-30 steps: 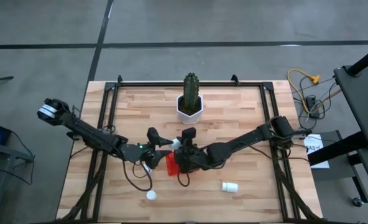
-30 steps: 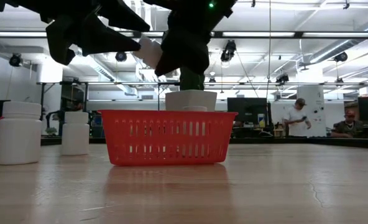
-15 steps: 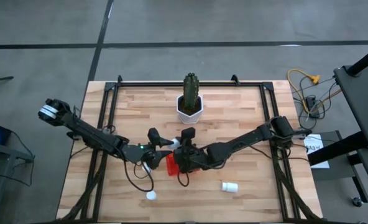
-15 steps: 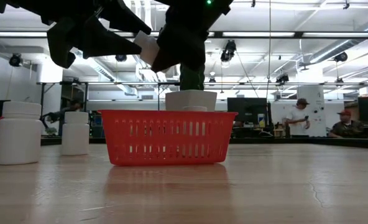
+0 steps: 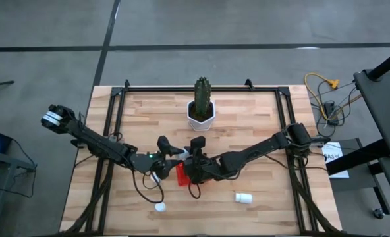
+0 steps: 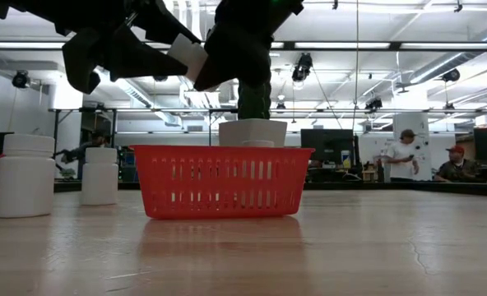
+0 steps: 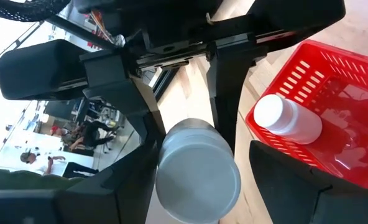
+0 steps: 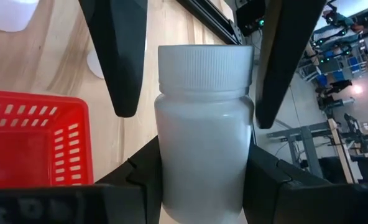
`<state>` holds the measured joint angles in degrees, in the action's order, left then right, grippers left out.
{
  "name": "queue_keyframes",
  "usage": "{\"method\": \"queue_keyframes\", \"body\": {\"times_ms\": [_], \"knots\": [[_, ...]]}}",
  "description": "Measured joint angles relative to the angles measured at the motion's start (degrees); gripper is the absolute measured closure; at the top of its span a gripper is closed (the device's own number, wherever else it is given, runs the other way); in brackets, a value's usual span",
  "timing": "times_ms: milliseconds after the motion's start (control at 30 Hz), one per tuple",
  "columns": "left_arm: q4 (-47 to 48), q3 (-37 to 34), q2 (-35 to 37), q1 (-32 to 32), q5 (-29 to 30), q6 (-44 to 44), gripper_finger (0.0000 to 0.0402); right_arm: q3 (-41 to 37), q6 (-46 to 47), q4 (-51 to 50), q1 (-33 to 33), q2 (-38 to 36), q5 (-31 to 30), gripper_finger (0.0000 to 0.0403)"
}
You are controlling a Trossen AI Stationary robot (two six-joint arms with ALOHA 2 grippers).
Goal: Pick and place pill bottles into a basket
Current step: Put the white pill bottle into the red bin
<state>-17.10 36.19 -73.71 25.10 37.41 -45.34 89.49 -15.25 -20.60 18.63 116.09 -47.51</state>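
Observation:
One white pill bottle hangs in the air just beyond the red basket's far left side, and my right gripper is shut on it. My left gripper faces it from the table's left. It is open, with one finger on each side of the bottle's cap; I cannot tell whether they touch it. Another bottle lies inside the basket. Three more rest on the table, two standing and one on its side. My right gripper pinches the bottle's body, below the cap, between its two fingers. The fingers come from the table's right, slanting down, and lie along the bottle. The cap end sticks out past them toward my left gripper. The bottle is lifted clear of table and basket.
A cactus in a white hexagonal pot stands behind the basket at the far middle. Two bottles stand left of the basket in the low view. People sit in the room beyond the table.
In the low view the bottle in my right gripper has shifted slightly up and toward my left gripper. Neither gripper has opened or shut.

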Motion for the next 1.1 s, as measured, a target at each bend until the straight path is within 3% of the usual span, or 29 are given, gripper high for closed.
{"method": "queue_keyframes", "body": {"times_ms": [867,1100], "knots": [[-0.39,-0.03,0.24,-0.27,0.59,0.0,0.0165,0.0,-0.41,0.26,0.26,-0.02,0.02,0.0261],[-0.39,-0.03,0.24,-0.39,0.58,0.0,0.0206,0.0,-0.41,0.4,0.26,-0.09,0.01,0.0261]]}}
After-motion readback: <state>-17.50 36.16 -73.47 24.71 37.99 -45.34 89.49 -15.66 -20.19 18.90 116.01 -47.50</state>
